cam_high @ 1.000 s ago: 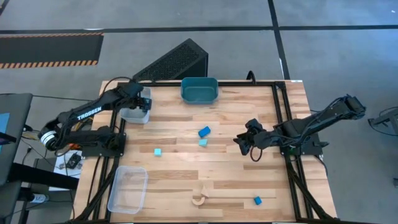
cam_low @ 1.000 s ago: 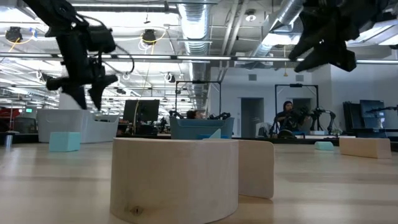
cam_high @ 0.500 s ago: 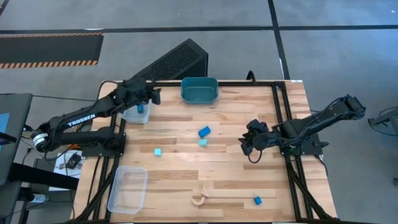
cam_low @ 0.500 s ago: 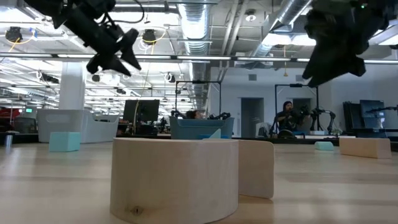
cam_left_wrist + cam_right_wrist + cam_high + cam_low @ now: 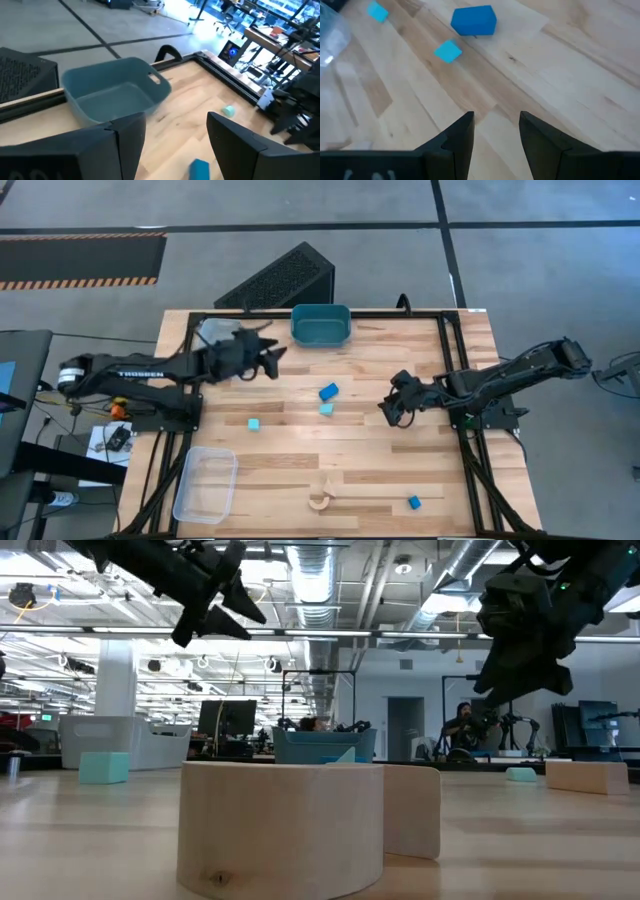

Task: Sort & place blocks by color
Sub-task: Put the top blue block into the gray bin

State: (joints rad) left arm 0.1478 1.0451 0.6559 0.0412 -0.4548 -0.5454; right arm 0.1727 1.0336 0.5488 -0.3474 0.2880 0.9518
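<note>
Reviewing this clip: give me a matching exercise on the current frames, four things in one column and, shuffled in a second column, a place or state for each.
Things:
1. teal tub
2. left gripper
3. wooden arch block
4. darker blue block

Places or states:
A. near the table's front edge, beside the long tan wooden block
B. at the table's far edge, nothing visible inside
C. mid-table, just above a pale cyan block in the high view
D. open, holding nothing, raised over the table's far left part

Pairs: 1-B, 2-D, 3-A, 4-C
</note>
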